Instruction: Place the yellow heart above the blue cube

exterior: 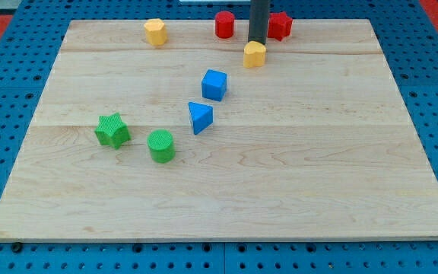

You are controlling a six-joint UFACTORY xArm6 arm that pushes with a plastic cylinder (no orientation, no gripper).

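Note:
The yellow heart [255, 55] lies near the view's top, right of centre. The blue cube [214, 84] sits just below and to the left of it, a short gap apart. My tip [258, 41] stands right at the heart's upper edge, touching or nearly touching it. The dark rod rises from there out of the view's top.
A blue triangular block [200, 118] lies below the cube. A green star [112, 129] and a green cylinder [161, 145] lie at the left. A yellow hexagon [155, 32], a red cylinder [225, 24] and a red star-like block [280, 25] line the wooden board's [318, 190] top edge.

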